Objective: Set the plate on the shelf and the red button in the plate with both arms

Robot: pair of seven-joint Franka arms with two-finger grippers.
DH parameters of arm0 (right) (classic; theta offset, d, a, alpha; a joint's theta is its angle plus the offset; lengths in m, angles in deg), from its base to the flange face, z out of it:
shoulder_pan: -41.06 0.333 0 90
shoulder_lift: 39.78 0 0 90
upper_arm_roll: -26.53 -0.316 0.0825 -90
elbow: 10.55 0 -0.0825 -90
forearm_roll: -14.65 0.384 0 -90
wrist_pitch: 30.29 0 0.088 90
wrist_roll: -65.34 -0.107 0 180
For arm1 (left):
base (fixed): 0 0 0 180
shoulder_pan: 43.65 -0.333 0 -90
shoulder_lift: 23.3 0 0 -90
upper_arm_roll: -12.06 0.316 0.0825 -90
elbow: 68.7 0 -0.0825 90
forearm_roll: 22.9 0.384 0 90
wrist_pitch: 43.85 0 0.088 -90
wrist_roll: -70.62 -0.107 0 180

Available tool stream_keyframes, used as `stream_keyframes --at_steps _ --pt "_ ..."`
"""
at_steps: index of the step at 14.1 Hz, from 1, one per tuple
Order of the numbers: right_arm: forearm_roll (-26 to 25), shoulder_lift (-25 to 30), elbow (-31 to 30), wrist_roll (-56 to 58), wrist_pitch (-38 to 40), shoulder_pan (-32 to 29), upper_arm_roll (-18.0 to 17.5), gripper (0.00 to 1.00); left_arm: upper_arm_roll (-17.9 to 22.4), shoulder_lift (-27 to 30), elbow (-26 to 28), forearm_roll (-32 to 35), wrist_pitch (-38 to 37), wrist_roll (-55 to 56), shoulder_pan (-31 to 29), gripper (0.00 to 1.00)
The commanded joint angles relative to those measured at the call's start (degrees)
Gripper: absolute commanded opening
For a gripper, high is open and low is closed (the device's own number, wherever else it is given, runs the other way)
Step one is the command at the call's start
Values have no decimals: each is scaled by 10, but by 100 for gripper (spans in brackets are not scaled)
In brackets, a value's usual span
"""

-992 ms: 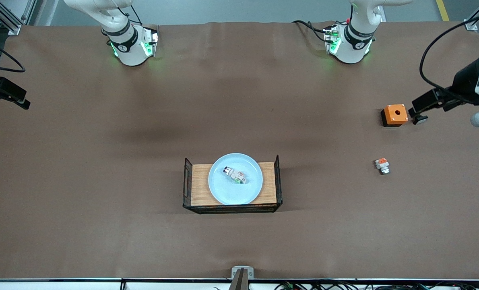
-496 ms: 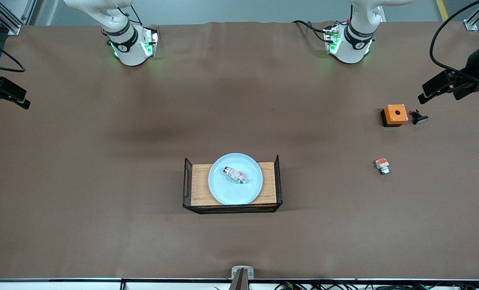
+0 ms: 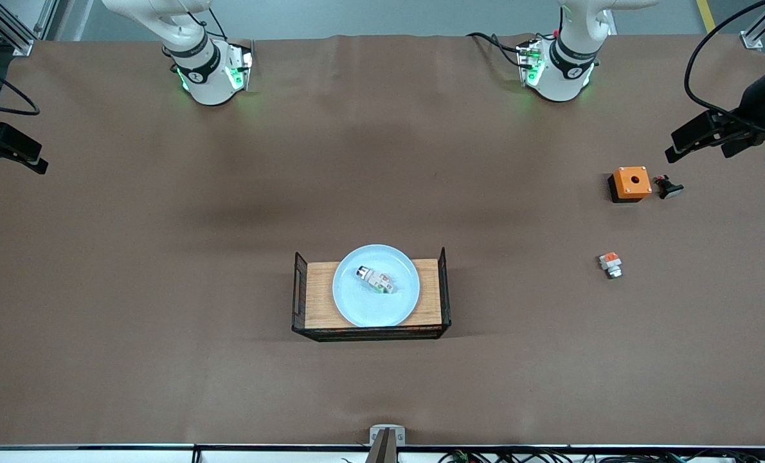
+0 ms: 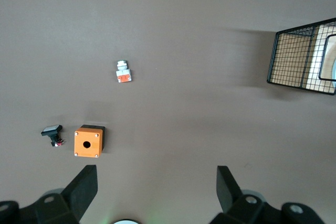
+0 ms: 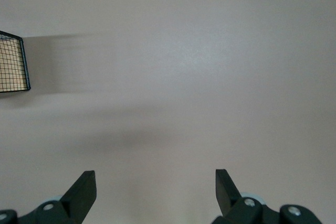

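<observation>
The pale light-blue plate (image 3: 376, 302) rests on a wooden tray with black wire ends (image 3: 318, 292) at the table's middle. The red button (image 3: 375, 280) lies in the plate, whitish-grey with green bits and a dark cap. My left gripper (image 3: 675, 153) hangs open and empty over the table at the left arm's end, close to the orange box (image 3: 630, 183). Its wrist view shows its spread jaws (image 4: 157, 177) with nothing between them. My right gripper (image 3: 35, 166) waits open and empty over the right arm's end of the table, its jaws (image 5: 155, 179) over bare table.
A small black part (image 3: 668, 188) lies beside the orange box. A small white part with an orange top (image 3: 610, 264) lies nearer to the front camera than the box. All three show in the left wrist view, with the tray's wire end (image 4: 302, 59).
My left gripper has drawn back from the small black part and the orange box toward the table's end, then nearly stopped. The right arm, plate and button have not moved.
</observation>
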Motion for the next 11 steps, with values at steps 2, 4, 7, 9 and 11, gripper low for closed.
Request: stream_keyframes --at_steps 2,4,7,9,11 --pt "-2 1 6 5 5 -11 -8 100 -5 31 27 9 10 -6 -2 100" --pt "-1 1 6 5 5 -10 -9 100 -4 24 11 6 12 -6 -2 100" --pt "-1 1 6 5 4 -10 -9 100 -4 15 10 4 14 -6 -3 100" --pt "-1 1 6 5 4 -10 -9 100 -4 15 10 3 17 -5 -2 100" --pt "-1 1 6 5 4 -10 -10 100 -4 14 10 3 18 -5 -1 100"
